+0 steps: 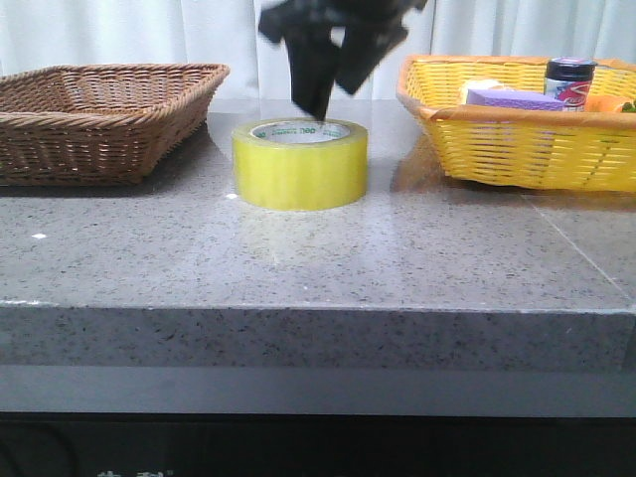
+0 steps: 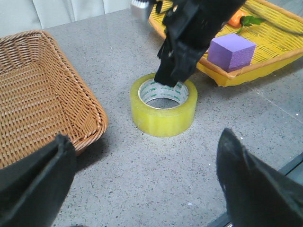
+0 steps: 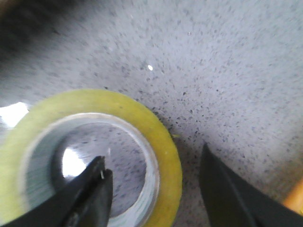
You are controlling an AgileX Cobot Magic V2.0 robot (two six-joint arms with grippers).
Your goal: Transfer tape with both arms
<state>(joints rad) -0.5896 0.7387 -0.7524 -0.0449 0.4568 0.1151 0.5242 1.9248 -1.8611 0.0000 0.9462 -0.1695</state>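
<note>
The tape, a squat yellow roll with a white core printed in green, lies flat on the grey stone table between the two baskets. My right gripper hangs open just above it. In the right wrist view one finger is over the core hole and the other is outside the yellow wall, so the jaws straddle the rim without gripping it. My left gripper is open and empty, nearer the table's front than the tape. It does not show in the front view.
A brown wicker basket stands at the left. At the right, a yellow basket holds a purple sponge block, a dark can and an orange item. The table's front edge runs across below.
</note>
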